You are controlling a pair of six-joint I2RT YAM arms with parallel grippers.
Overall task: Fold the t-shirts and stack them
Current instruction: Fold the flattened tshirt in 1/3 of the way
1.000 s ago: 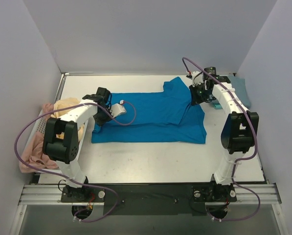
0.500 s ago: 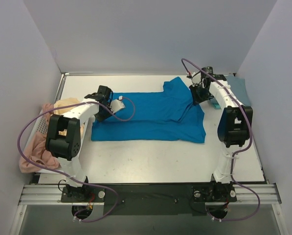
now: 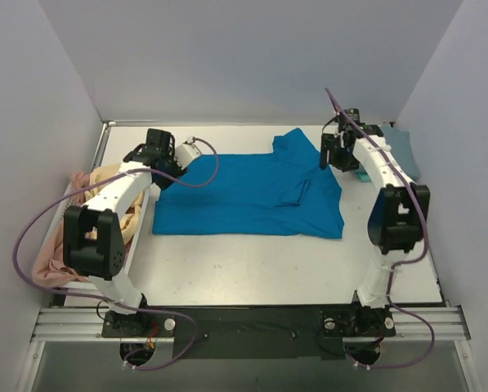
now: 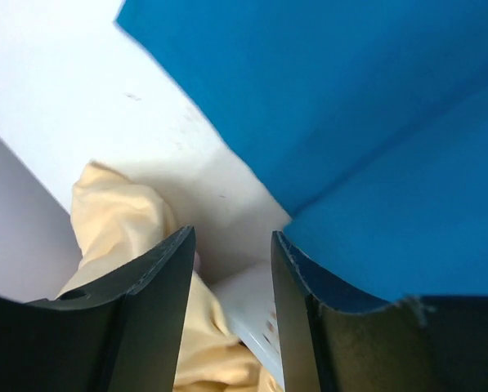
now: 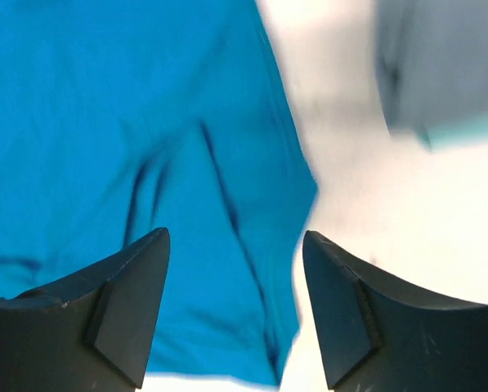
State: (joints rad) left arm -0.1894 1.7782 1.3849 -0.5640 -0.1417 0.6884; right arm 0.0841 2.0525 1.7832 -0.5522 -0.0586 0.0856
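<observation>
A bright blue t-shirt (image 3: 252,194) lies spread on the table, one sleeve pointing to the back and its right part folded over. My left gripper (image 3: 165,171) hovers open at the shirt's left edge, holding nothing; in the left wrist view (image 4: 231,269) the blue cloth (image 4: 374,122) is to the right and a pale yellow-orange t-shirt (image 4: 121,220) to the left. My right gripper (image 3: 333,158) stands open above the shirt's right edge (image 5: 235,278), nothing between its fingers. A dull teal t-shirt (image 3: 400,147) lies folded at the back right.
The yellow-orange t-shirt (image 3: 106,181) and a dusty pink one (image 3: 57,257) are heaped in a white basket (image 3: 72,204) at the table's left side. Grey walls close in the back and both sides. Purple cables loop from both arms.
Both grippers have opened and let go of the blue t-shirt. The left one drew up and back to the left; the right one shifted slightly. The shirt now lies flat.
</observation>
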